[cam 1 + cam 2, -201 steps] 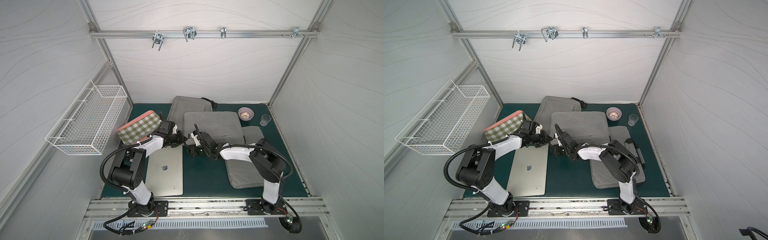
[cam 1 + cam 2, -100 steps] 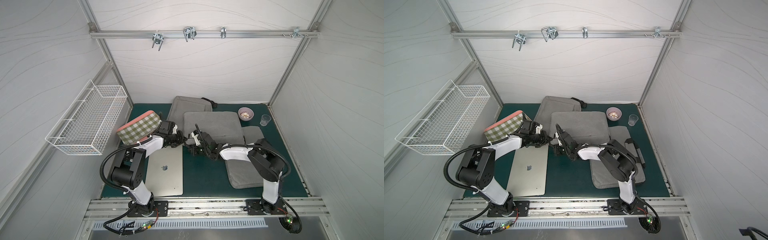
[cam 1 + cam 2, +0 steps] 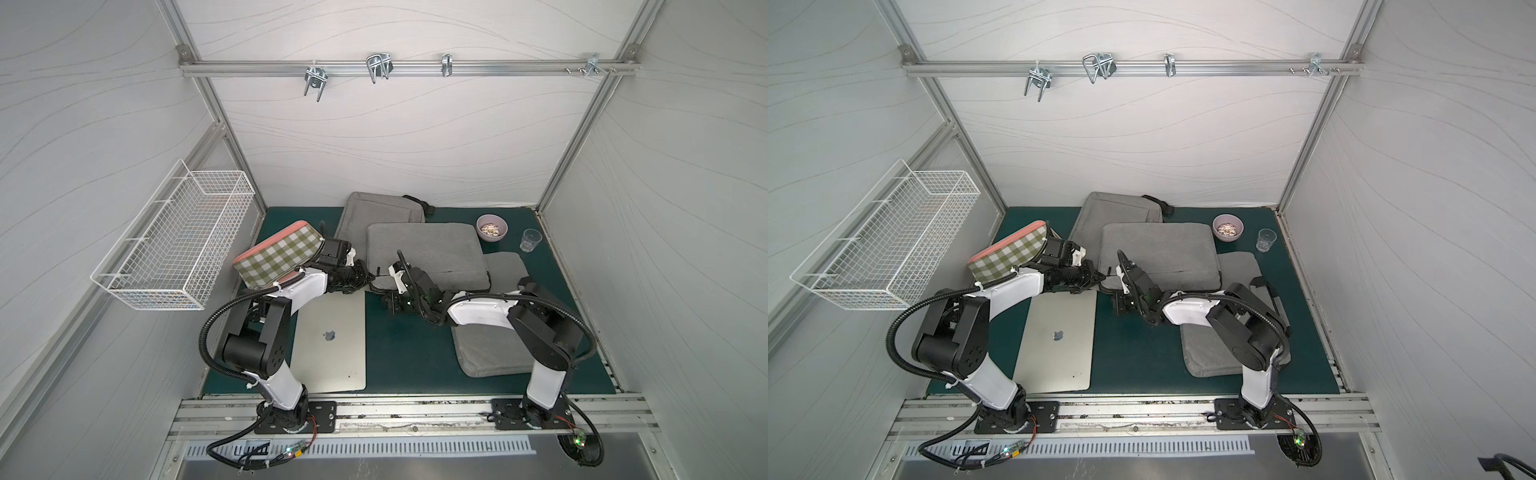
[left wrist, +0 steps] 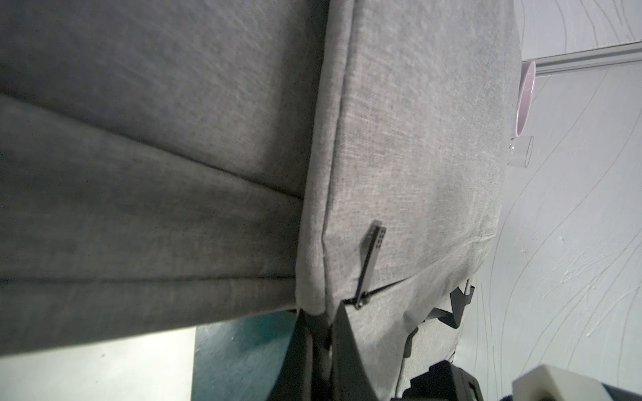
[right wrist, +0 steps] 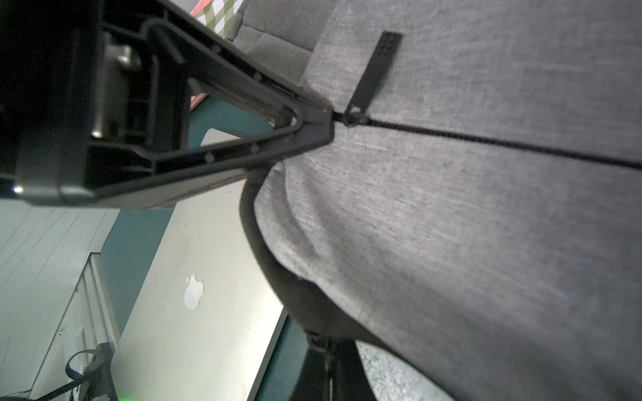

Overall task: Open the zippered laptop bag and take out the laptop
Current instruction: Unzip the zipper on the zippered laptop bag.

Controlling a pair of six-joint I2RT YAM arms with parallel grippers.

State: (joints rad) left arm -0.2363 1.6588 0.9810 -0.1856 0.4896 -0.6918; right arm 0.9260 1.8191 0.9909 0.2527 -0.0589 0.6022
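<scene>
The laptop bag (image 3: 424,253) lies mid-worktop (image 3: 407,353), zipped. The left fingers (image 4: 298,364) are closed on its corner at the zip's end. The zip pull (image 5: 373,73) stands just beside them, and the zip runs away along the near edge. The right fingers (image 5: 347,375) are closed under that edge; any hold cannot be told. Sole marking: the Apple logo on a bare silver laptop (image 3: 329,335).
</scene>
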